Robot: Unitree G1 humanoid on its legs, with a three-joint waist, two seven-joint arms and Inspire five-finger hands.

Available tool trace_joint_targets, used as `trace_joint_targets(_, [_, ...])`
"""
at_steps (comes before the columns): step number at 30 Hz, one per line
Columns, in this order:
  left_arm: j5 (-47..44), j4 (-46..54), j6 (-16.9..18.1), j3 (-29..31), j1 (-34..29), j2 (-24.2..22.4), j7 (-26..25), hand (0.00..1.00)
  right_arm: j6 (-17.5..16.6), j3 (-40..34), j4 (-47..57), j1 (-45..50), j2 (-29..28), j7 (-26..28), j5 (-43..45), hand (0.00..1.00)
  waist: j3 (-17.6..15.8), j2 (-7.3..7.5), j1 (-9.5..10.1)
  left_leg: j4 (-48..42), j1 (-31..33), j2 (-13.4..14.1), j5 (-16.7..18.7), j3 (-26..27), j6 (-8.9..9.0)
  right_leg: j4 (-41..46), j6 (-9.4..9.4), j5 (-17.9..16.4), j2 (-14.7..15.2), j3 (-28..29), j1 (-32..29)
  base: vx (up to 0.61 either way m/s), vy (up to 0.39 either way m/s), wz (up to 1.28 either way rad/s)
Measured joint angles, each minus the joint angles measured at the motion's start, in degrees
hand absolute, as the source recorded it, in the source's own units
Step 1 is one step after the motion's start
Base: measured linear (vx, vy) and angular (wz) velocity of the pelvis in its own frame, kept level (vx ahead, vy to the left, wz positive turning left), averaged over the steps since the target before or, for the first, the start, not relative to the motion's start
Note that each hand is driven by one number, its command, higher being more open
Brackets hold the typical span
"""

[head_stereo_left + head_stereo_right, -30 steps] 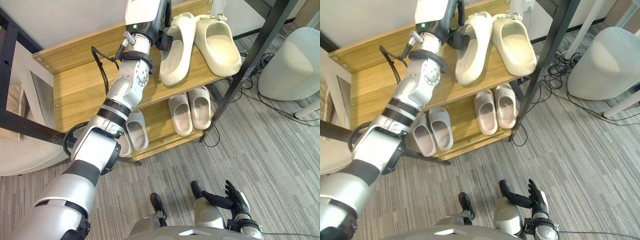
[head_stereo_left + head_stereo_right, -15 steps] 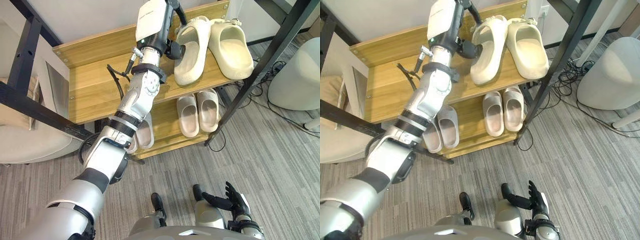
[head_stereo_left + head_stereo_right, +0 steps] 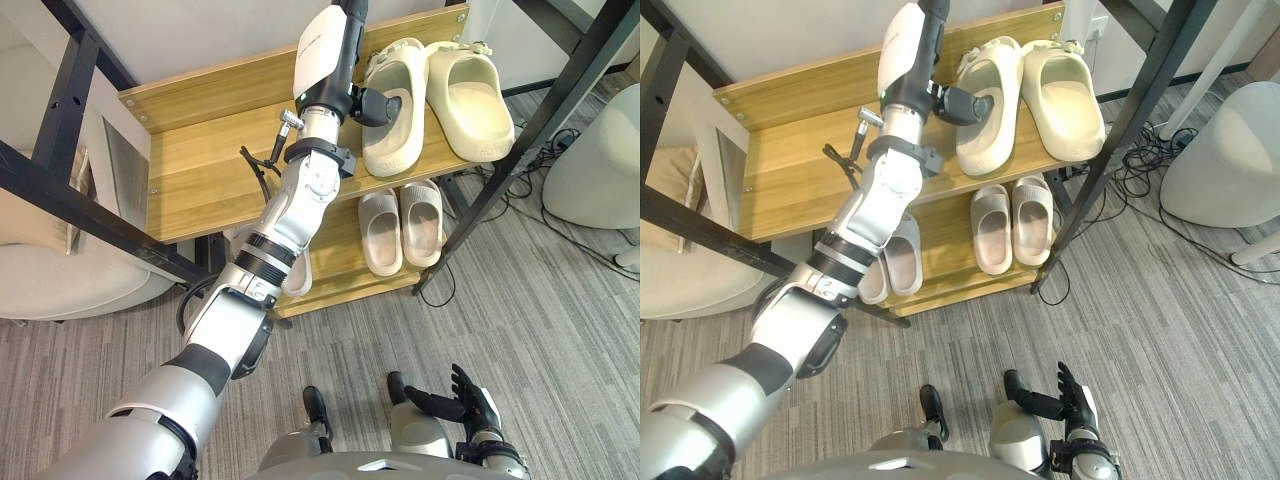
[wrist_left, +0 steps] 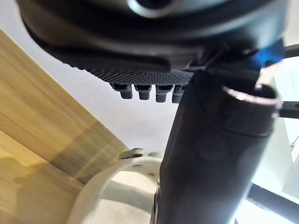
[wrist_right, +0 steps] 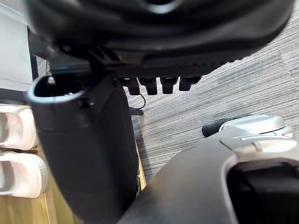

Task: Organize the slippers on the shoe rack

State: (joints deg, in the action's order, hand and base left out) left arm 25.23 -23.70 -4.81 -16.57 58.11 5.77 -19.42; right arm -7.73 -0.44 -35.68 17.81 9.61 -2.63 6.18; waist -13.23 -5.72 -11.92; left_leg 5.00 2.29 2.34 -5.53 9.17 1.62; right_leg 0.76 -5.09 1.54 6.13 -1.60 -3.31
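On rack (image 3: 200,170), left hand (image 3: 372,103) against slipper (image 3: 396,135).

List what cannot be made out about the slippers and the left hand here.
- Left hand: the eye views' top edge cuts off its fingers.
- Grey slippers on the lower shelf: mostly hidden behind the left arm in the left eye view.
- Cream slipper: in the left wrist view the thumb hides most of it.

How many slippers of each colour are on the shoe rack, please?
Cream slippers: 2
Pale pink slippers: 2
Grey slippers, partly hidden: 2
Total: 6
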Motion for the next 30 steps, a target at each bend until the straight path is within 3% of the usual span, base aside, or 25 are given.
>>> trace_joint_targets(6, [-9.4, 7.6, 4.3, 0.0, -5.4, -1.2, -0.3, 1.00, 0.0, -0.1, 0.0, 0.5, 0.4, -0.1, -0.6, 1.00, 0.5, -0.65, 0.95, 0.0, -0.3, 0.0, -0.2, -0.9, 0.06, 0.0, -0.01, -0.1, 0.0, -1.1, 0.8, -0.01, 0.006, 0.07])
trace_joint_targets(11, [-15.2, 9.5, 4.9, 0.1, -7.2, -1.1, -0.3, 1.00, 0.2, -0.1, -0.1, 0.8, 0.5, -0.1, -0.7, 1.00, 0.8, -0.75, 1.67, 0.0, -0.6, 0.0, -0.3, -1.7, 0.09, -0.2, -0.01, -0.1, 0.1, -1.8, 1.5, -0.01, 0.004, 0.09])
trace_joint_targets(16, [-23.4, 14.6, 6.7, 0.3, -13.1, -0.9, -0.2, 1.00, 0.2, -0.1, -0.4, 1.0, 0.7, 0.0, -1.7, 1.00, 1.3, -0.83, 2.21, 0.0, -0.5, 0.0, -0.3, -2.4, 0.12, -0.7, -0.01, -0.1, 0.1, -2.6, 2.1, 0.01, 0.005, 0.08])
trace_joint_targets(19, [-33.8, 17.8, 8.2, 0.0, -18.4, -0.6, 0.7, 1.00, 0.3, -0.1, -0.7, 1.0, 0.8, 0.1, -1.7, 1.00, 1.4, -0.83, 2.38, 0.0, -0.5, -0.1, -0.3, -2.7, 0.14, -1.1, -0.02, -0.1, 0.1, -2.9, 2.4, 0.01, 0.006, 0.06])
trace_joint_targets(24, [-48.8, 21.8, 8.6, -6.2, -27.6, 0.7, 2.6, 1.00, 1.0, 0.1, -1.3, 1.1, 1.0, 0.1, -1.9, 1.00, 2.4, -0.67, 3.21, 0.0, -0.3, -0.1, -0.3, -3.4, 0.19, -1.8, -0.01, -0.1, 0.1, -3.8, 3.0, 0.02, 0.005, 0.08])
trace_joint_targets(30, [-53.2, 23.0, 8.4, -10.1, -34.7, 2.1, 6.0, 1.00, 1.4, 2.2, -1.4, 1.1, 2.0, 0.1, -2.2, 1.00, 2.9, -0.26, 3.87, 0.0, -1.3, 0.0, -0.2, -3.8, 0.33, -2.2, 0.04, -0.1, -0.1, -4.3, 4.3, 0.00, 0.002, 0.03])
